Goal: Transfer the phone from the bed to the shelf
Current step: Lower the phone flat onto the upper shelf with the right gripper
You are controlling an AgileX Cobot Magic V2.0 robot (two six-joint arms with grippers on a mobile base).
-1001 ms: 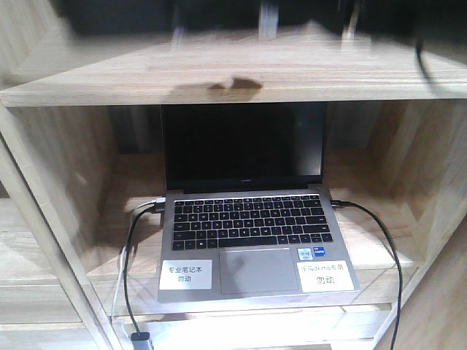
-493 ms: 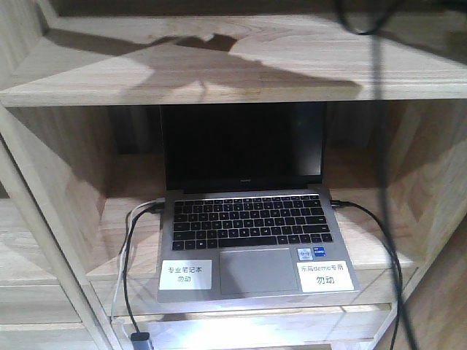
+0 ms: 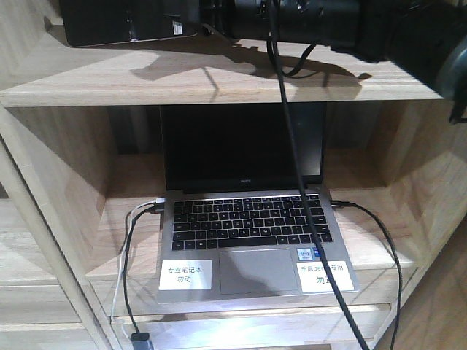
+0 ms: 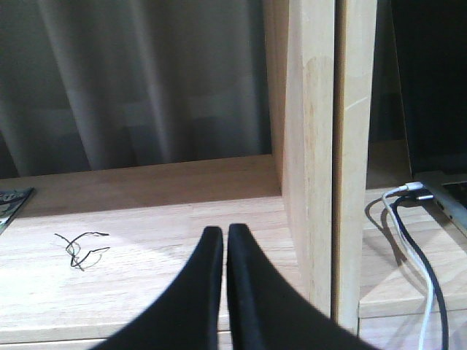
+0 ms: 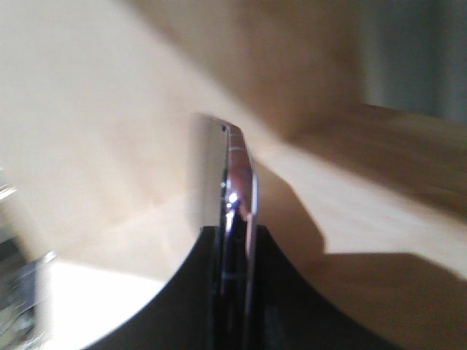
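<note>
The phone (image 3: 124,22), a black slab with a small white sticker, hangs at the top left over the upper board of the light-wood shelf (image 3: 219,84). My right gripper (image 3: 209,25) reaches in from the right and is shut on one end of it. In the right wrist view the phone (image 5: 238,175) stands edge-on between the two black fingers (image 5: 190,292), its pinkish metal rim catching light, with a wood board (image 5: 379,211) behind. Whether it touches the board I cannot tell. My left gripper (image 4: 224,232) is shut and empty over a lower shelf board (image 4: 160,211). The bed is out of view.
An open grey laptop (image 3: 248,240) with white labels fills the middle compartment, with cables (image 3: 128,277) at its left side. A black cable (image 3: 292,146) hangs from the right arm across the laptop. An upright divider (image 4: 321,146) stands right of the left gripper. A small tangle of wire (image 4: 80,248) lies on the board.
The right arm has come in from the right over the upper board with the phone, where only shadows and a dangling cable showed before. The laptop has not moved.
</note>
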